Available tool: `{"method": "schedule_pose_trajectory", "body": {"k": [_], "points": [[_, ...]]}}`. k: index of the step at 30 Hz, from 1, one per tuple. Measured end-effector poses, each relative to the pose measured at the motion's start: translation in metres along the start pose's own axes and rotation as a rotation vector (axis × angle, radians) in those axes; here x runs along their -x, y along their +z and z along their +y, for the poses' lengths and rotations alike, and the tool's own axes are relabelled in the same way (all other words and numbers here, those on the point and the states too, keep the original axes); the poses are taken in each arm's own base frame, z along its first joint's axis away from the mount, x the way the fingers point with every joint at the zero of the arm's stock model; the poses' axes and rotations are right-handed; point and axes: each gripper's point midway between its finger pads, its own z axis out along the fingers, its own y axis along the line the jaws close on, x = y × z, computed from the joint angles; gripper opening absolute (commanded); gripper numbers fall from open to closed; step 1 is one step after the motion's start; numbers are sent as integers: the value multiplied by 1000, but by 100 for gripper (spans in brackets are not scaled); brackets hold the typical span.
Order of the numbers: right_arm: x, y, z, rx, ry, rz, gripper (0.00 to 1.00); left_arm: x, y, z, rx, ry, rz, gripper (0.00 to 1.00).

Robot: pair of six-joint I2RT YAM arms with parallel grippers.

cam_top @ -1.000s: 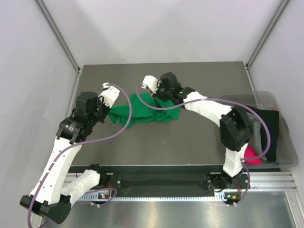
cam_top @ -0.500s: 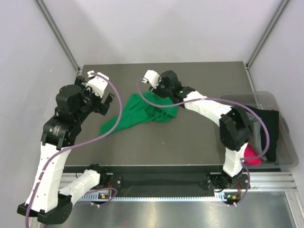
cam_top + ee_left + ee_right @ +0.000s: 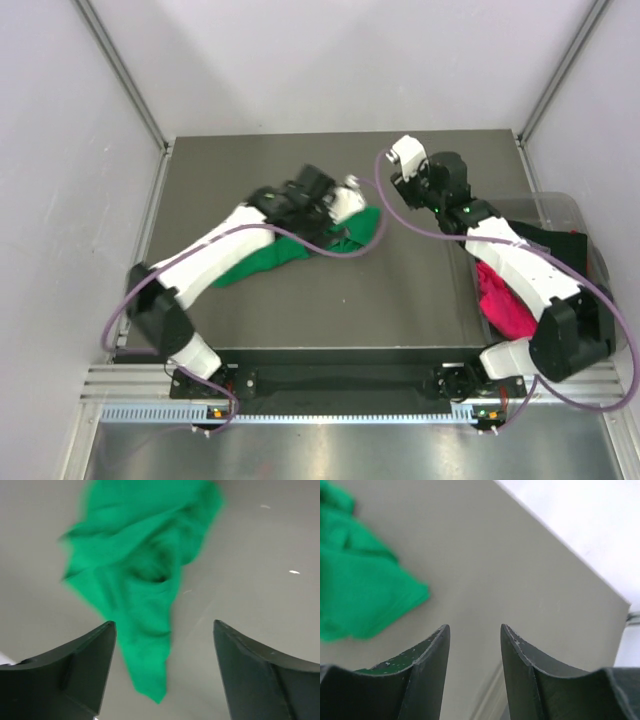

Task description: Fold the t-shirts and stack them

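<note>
Left hand [image 3: 164, 625] has swung over green t-shirt [image 3: 262, 258].

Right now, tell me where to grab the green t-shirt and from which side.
Take the narrow tail of the green t-shirt from above with the open left gripper, which hangs over it. The tail lies thin and flat on the table, clear of the bunched middle, so the jaws can likely straddle it.
</note>
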Motion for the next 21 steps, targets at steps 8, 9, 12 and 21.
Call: {"method": "schedule_pose_trajectory", "body": {"k": [8,9,12,21], "points": [[-47,-38,-3,-20,31,61,44,23,78,-55,-100,141,111,74],[-50,-42,-9,-39,43,61,44,28,84,-56,-101,142,107,74],[-61,-56,-35,-113,97,70,43,36,101,-63,-103,151,101,74],[-89,-83,-86,-254,253,79,43,50,171,-101,-94,228,125,69]]}}
